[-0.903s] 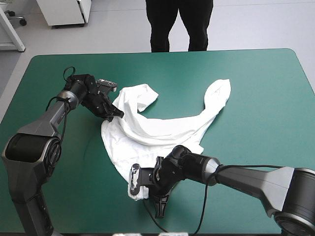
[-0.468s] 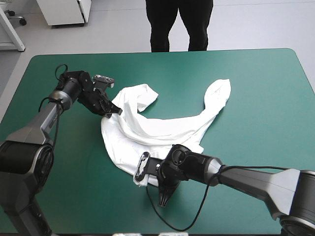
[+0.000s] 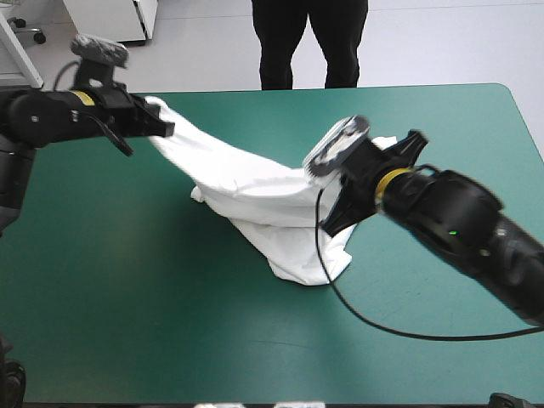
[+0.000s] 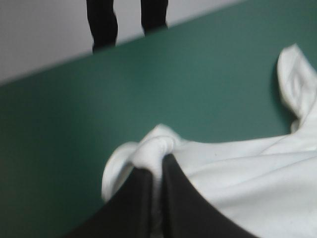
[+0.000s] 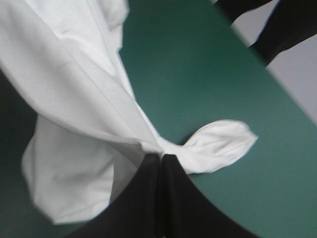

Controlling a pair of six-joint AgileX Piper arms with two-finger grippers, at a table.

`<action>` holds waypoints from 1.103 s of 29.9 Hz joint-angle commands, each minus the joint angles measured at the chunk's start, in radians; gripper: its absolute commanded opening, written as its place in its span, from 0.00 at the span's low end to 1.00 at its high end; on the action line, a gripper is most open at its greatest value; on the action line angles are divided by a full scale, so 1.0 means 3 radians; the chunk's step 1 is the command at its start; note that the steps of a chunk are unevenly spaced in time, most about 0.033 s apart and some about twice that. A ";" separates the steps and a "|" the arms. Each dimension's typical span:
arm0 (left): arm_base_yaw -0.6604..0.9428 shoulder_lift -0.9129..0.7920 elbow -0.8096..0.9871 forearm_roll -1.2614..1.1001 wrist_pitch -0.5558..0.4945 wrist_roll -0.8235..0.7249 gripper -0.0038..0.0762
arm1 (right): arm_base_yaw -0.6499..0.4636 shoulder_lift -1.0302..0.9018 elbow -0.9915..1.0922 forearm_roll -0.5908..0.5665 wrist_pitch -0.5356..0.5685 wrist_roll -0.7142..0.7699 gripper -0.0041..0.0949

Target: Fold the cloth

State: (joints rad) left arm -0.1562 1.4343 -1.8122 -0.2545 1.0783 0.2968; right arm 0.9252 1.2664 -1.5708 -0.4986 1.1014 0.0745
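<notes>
Left gripper (image 4: 156,166) and right gripper (image 5: 159,158) each pinch the T-shirt (image 3: 246,183), raised between them, its bottom resting mid table (image 3: 127,297). Looks like the spreading step; next needs pulling apart and laying flat.

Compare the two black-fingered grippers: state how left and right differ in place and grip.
The left gripper is near the far left corner of the teal-green table; the right gripper is over its middle-right. The left pinches a thick bunched fold of the white T-shirt; the right pinches a thinner edge. Both are shut on the T-shirt, which stretches between them.
</notes>
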 commanded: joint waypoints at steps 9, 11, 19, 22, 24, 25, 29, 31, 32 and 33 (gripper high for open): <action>-0.0006 -0.0173 -0.1752 -0.0582 -0.1184 -0.0031 0.04 | -0.0022 0.0042 -0.2330 -0.1368 -0.0295 -0.0173 0.03; -0.0006 -0.0173 -0.1970 -0.0582 -0.1286 -0.0009 0.04 | -0.0022 0.0124 -0.2683 -0.1376 -0.0396 -0.0284 0.02; -0.0006 -0.0180 -0.2736 -0.0843 -0.1416 0.0088 0.04 | -0.0022 0.0072 -0.3305 -0.1164 -0.0818 -0.0306 0.02; -0.0006 -0.0235 -0.2922 -0.0873 -0.1438 0.0130 0.04 | -0.0022 -0.0029 -0.3322 -0.0940 -0.0818 -0.0388 0.02; -0.0006 -0.0291 -0.2963 -0.0873 -0.1490 0.0136 0.04 | -0.0022 -0.0080 -0.3322 -0.0867 -0.0859 -0.0404 0.02; -0.0006 -0.0323 -0.2963 -0.0873 -0.1515 0.0136 0.04 | -0.0022 -0.0111 -0.3322 -0.0865 -0.0875 -0.0404 0.02; -0.0006 -0.0416 -0.2963 -0.0868 -0.1521 0.0136 0.04 | -0.0022 -0.0180 -0.3322 -0.0887 -0.0876 -0.0404 0.02; -0.0006 -0.0432 -0.2956 -0.0860 -0.1514 0.0136 0.04 | -0.0022 -0.0198 -0.3322 -0.1036 -0.0825 -0.0404 0.02; -0.0006 -0.0432 -0.2956 -0.0860 -0.1472 0.0136 0.04 | -0.0022 -0.0203 -0.3322 -0.1112 -0.0786 -0.0404 0.02; -0.0006 -0.0425 -0.2956 -0.0842 -0.1381 0.0136 0.04 | -0.0022 -0.0203 -0.3322 -0.1183 -0.0730 -0.0404 0.02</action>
State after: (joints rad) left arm -0.1579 1.3184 -2.6905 -0.5714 0.7681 0.3317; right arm 0.9263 1.2353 -2.5449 -0.6741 0.9022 -0.0366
